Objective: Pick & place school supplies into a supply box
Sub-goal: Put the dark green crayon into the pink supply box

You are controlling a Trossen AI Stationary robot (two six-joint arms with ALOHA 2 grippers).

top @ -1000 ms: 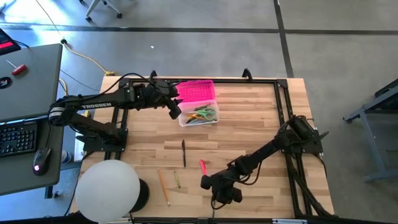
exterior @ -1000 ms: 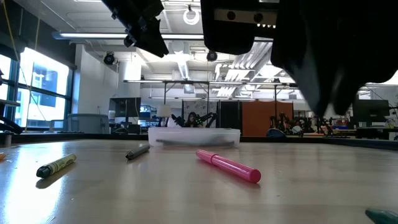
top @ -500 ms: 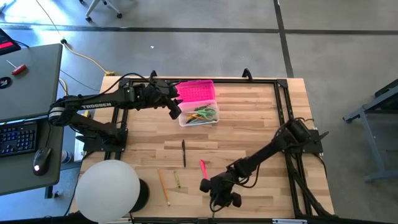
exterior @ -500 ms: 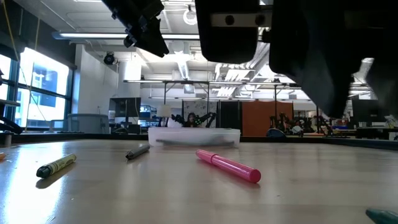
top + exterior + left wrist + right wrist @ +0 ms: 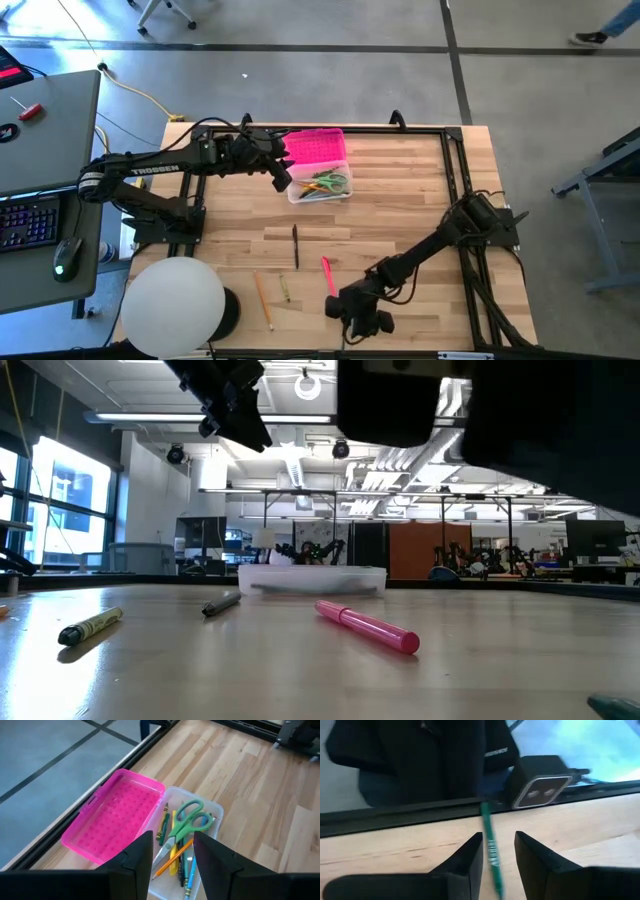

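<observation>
We read "TROSSEN" on the left arm, whose left gripper [image 5: 279, 180] hovers fingers spread beside the clear plastic supply box with pink dotted lid [image 5: 318, 167]. Our right gripper [image 5: 497, 865] reaches low at the table's near edge, fingers parted astride a green pencil [image 5: 490, 851].

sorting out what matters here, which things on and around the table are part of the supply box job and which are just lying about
Part of the job:
- supply box, pink lid open
- green scissors in the box
- pink pen
- black pen
- orange pencil
- green pen at the right gripper

Just lying about:
- white globe lamp
- keyboard
- mouse
</observation>
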